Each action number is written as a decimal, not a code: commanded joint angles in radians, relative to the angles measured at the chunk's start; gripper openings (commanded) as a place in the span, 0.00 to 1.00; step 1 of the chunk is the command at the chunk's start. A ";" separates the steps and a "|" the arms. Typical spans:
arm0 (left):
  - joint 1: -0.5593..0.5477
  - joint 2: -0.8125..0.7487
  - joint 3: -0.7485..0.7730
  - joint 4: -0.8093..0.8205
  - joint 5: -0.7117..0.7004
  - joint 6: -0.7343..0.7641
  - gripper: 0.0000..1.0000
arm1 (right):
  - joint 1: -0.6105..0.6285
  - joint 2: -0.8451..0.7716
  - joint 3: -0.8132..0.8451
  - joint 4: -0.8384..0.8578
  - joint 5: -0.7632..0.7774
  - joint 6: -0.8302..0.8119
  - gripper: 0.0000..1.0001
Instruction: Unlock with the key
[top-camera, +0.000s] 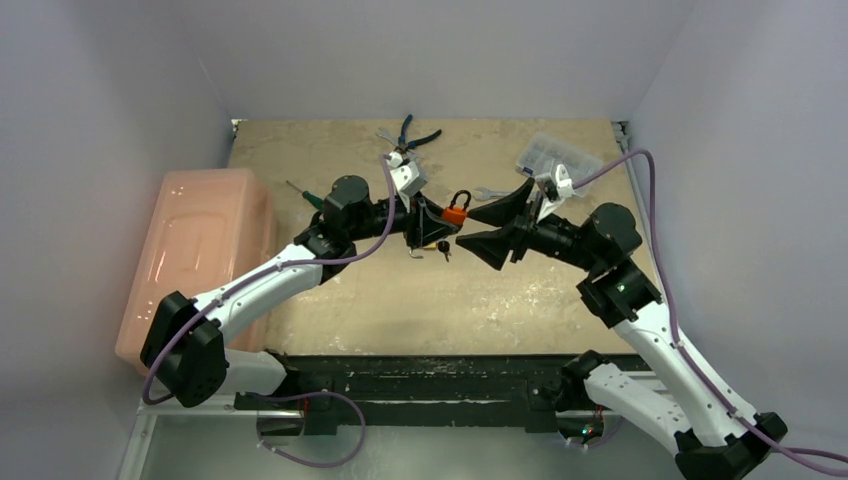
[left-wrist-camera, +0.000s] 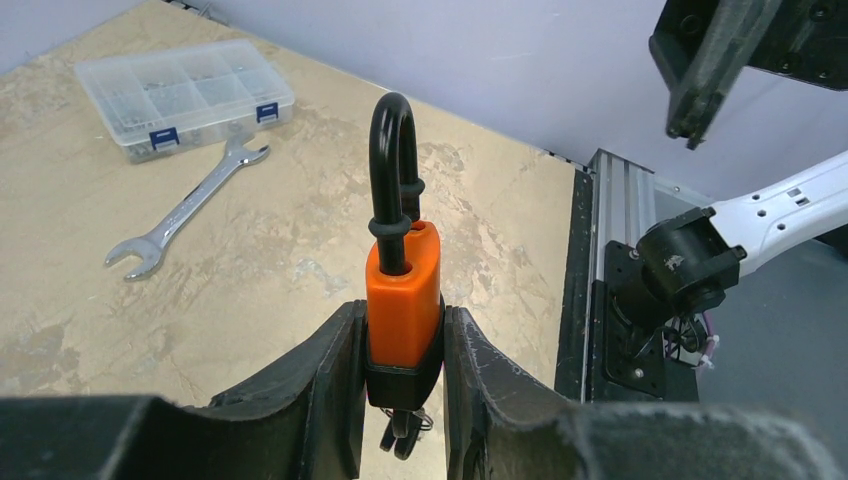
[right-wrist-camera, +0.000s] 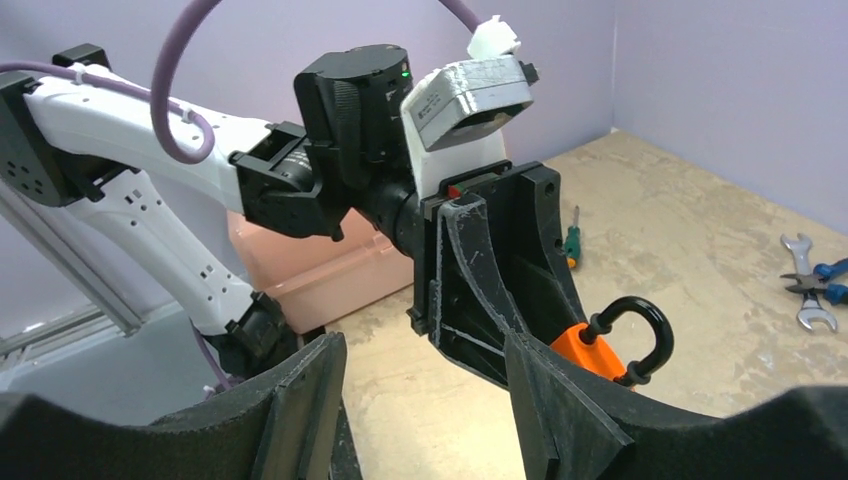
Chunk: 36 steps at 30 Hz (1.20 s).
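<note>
My left gripper (left-wrist-camera: 403, 350) is shut on an orange padlock (left-wrist-camera: 402, 290) with a black shackle (left-wrist-camera: 392, 170), held above the table. A black key (left-wrist-camera: 403, 435) on a wire ring hangs from the lock's underside; in the top view the key (top-camera: 441, 248) dangles below the padlock (top-camera: 456, 213). My right gripper (top-camera: 497, 230) is open and empty, just right of the padlock, jaws spread wide toward it. In the right wrist view the right gripper (right-wrist-camera: 420, 400) faces the left gripper (right-wrist-camera: 500, 290), and the padlock (right-wrist-camera: 590, 352) shows partly behind my right finger.
A clear parts box (top-camera: 557, 158) and a wrench (top-camera: 490, 193) lie at the back right. Pliers (top-camera: 410, 135) lie at the back centre, a green-handled screwdriver (top-camera: 305, 194) at the left. A pink bin (top-camera: 195, 250) stands beside the table's left edge.
</note>
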 joint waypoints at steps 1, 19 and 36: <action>0.001 -0.019 0.037 0.072 0.023 0.020 0.00 | 0.003 -0.001 0.031 0.025 0.100 0.015 0.66; 0.002 -0.013 0.056 0.019 -0.033 0.060 0.00 | 0.003 0.155 0.264 -0.325 0.406 0.310 0.51; 0.001 -0.008 0.058 0.010 -0.050 0.062 0.00 | 0.031 0.290 0.309 -0.374 0.432 0.418 0.57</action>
